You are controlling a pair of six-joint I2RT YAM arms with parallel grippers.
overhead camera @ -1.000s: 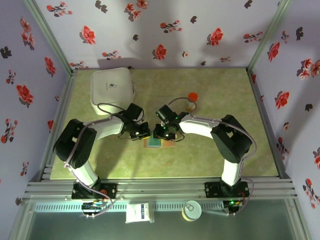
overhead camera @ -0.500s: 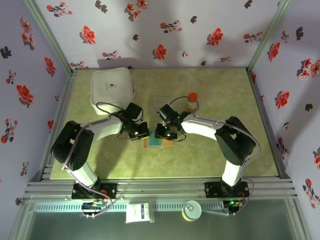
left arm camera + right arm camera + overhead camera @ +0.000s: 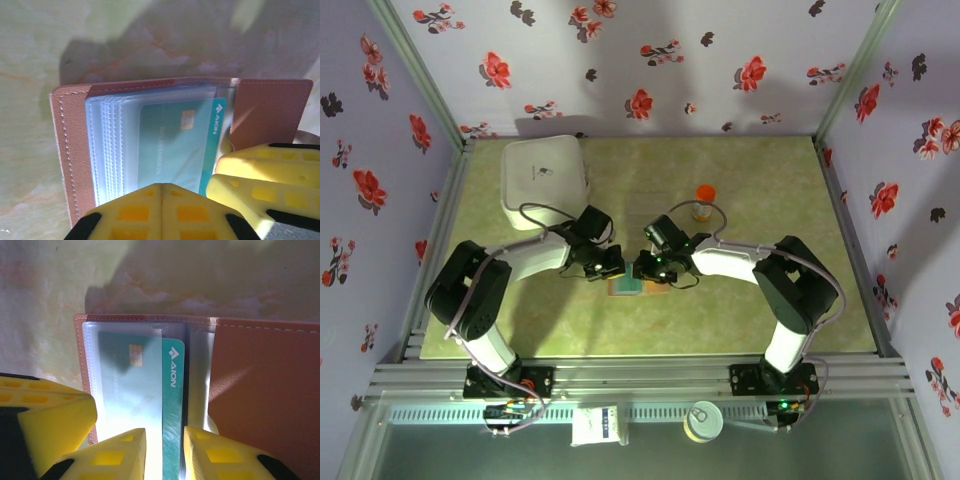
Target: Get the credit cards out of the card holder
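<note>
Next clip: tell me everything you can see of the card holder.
The card holder is brown and leather-like with a stitched rim, lying open and flat on the green table. Inside is a stack of clear sleeves. A teal card with a chip pokes partway out of the top one. The shut left gripper sits at the sleeves' edge. The right gripper has slightly parted fingers on either side of the card's exposed strip.

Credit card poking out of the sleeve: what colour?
Teal-green credit card with white AION lettering; shows best in the right wrist view.
</note>
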